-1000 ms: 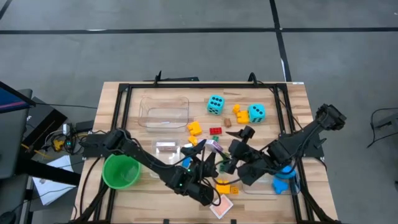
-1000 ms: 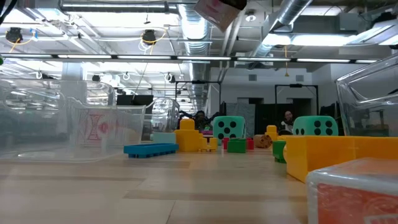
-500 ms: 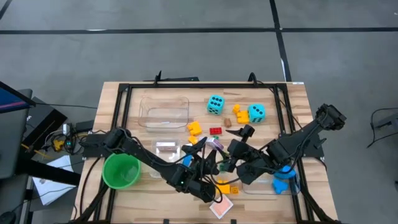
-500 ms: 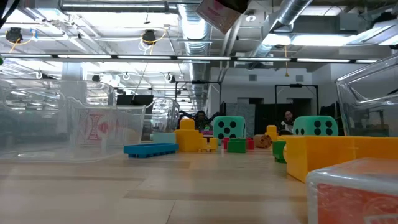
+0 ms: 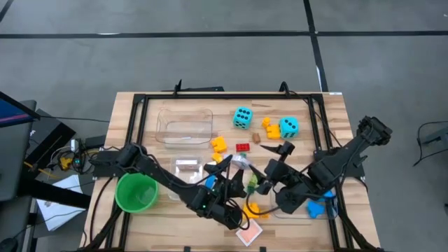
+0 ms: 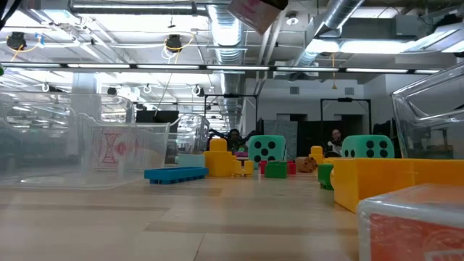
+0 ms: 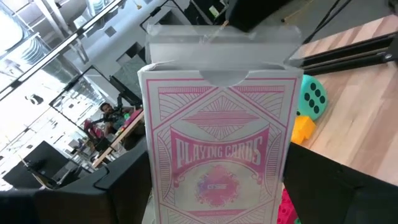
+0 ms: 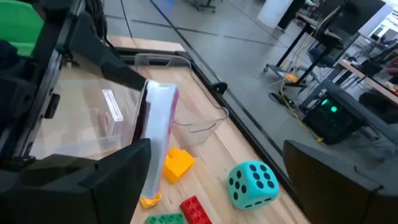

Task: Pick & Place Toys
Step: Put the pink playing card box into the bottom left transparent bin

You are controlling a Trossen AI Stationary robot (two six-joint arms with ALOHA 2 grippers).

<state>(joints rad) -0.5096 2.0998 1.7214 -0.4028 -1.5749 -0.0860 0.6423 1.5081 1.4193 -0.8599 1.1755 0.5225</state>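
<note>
My left gripper is shut on a pink-and-white playing-card box, held high above the table's near middle; the low view shows the box at its top edge. To the right of the box, my right gripper hangs open with nothing between its fingers. Two cyan dice rest on the far part of the table. Yellow, red and orange bricks lie in front of them. A second card pack lies flat at the near edge. My left gripper pinches the card box between its two fingers, one on each narrow long side, at the end away from the flap. The fingers reach in about level. The box leans well over to one side, flap end up, lifted clear of the table.
Clear bins stand at the far left, centre left and near right, the last holding a blue piece. A green cup sits near left. A yellow brick lies under the arms. A black frame rings the table.
My right gripper has drawn a little toward the table's right edge, away from the card box, rolling slightly as it went and staying open. My left gripper and the box have kept still.
</note>
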